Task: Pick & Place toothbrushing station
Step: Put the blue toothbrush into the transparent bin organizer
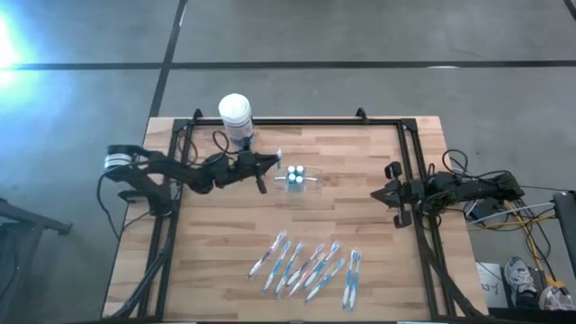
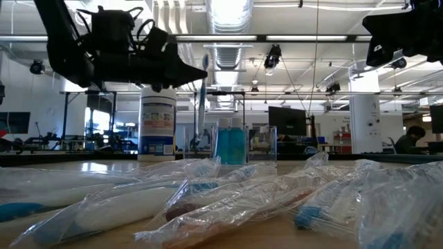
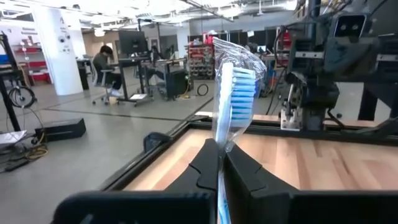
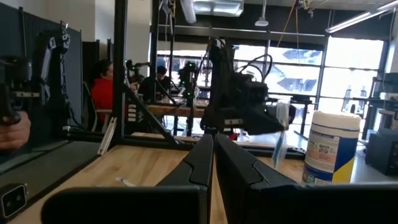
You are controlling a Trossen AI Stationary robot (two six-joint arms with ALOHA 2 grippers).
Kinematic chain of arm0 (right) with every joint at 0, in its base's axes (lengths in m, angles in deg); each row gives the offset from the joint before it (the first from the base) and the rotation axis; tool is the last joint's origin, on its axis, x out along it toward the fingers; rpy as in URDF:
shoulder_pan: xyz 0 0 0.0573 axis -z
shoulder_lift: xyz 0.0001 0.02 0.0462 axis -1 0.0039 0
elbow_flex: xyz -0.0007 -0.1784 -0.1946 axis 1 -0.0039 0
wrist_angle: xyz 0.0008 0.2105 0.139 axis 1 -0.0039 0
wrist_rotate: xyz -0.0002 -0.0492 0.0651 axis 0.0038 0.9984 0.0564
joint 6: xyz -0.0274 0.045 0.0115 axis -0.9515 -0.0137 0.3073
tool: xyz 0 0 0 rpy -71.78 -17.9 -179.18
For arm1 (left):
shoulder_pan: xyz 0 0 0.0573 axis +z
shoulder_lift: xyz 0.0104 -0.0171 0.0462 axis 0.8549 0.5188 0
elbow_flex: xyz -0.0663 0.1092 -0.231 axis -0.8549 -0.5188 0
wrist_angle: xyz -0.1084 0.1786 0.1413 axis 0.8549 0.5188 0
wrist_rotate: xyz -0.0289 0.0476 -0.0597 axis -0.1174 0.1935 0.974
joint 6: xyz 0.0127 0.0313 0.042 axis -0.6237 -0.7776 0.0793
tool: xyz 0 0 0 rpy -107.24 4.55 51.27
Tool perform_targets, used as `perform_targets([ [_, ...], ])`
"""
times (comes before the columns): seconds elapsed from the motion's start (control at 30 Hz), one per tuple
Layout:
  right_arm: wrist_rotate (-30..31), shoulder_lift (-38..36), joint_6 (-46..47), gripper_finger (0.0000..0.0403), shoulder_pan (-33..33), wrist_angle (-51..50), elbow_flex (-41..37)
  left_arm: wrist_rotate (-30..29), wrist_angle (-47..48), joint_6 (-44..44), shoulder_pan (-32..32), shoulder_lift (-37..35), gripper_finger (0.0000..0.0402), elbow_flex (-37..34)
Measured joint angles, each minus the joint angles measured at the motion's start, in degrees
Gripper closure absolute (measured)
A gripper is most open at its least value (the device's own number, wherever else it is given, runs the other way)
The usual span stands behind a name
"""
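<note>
Overhead arrangement, read from left to right. The left tool [image 1: 270, 162] reaches over the rear half of the wooden tabletop [image 1: 360, 225], its fingers closed on a wrapped toothbrush [image 3: 235, 93] held upright; the left wrist view shows blue bristles inside clear film, standing above the pinched fingertips [image 3: 208, 165]. Just behind the arm, at the rear edge, stands a white tub [image 1: 236, 119] with a blue label. Beside the left tool's tip, near the tabletop's centre, rests the clear plastic holder [image 1: 298, 180], upright, with pale blue-green pieces inside it; from table height it appears as a see-through box with blue contents, and the toothbrush hangs just beside it, apparently apart from it. Nearer the front edge lies a loose row of wrapped toothbrushes [image 1: 310, 267], side by side and partly overlapping. At the right edge the right tool [image 1: 385, 192] waits over the black frame rail [image 1: 416, 180], fingers closed on nothing, well apart from the holder.
</note>
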Motion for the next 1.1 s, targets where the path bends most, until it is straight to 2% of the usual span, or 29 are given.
perform_targets([
  [0.23,0.0,0.0,0.2,0.039,0.0,0.0,0.0,-1.8,-3.2,0.1,0.4,6.0,0.0395,1.2],
  [0.57,0.0,0.0,0.2,0.039,0.0,0.0,0.0,-2.3,-5.9,0.5,0.4,10.1,0.0395,1.0],
  [1.1,-0.1,0.0,0.2,0.039,0.0,0.0,0.0,-3.4,-5.9,2.1,0.5,11.9,0.0385,1.0],
])
